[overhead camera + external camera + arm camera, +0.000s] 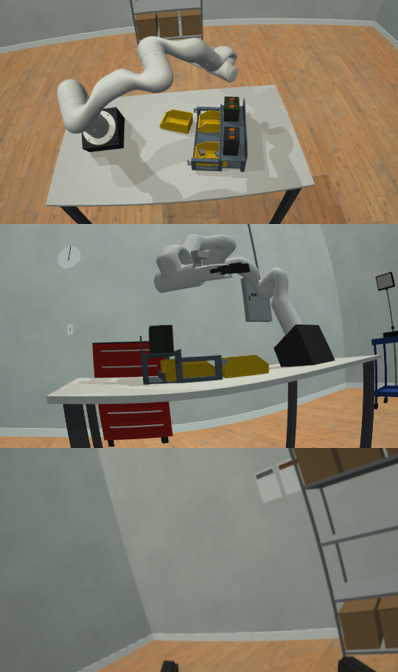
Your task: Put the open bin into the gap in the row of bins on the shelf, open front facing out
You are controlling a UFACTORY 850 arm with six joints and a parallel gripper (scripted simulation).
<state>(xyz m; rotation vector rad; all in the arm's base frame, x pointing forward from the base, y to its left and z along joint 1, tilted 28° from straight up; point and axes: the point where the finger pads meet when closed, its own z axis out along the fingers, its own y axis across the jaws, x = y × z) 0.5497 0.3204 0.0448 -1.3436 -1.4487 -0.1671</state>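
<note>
The loose yellow open bin (pixel 177 121) lies on the table just left of the small grey shelf (pixel 219 139); it also shows in the exterior view (pixel 245 365). I see no parts inside it from here. The shelf holds two yellow bins (pixel 208 121) (pixel 206 150); the nearer one has small grey parts in it. Two dark bins with orange parts (pixel 231 104) (pixel 231 141) stand on its upper board. My gripper (pixel 213 270) is high above the table, far from the bin, open and empty. In the wrist view only its fingertips show, facing the wall.
The arm's black base (pixel 103 129) stands at the table's left. A tall rack with cardboard boxes (pixel 167 22) stands behind the table and shows in the wrist view (pixel 360 548). A red drawer cabinet (pixel 129 371) and a blue cart (pixel 385 368) stand off the table.
</note>
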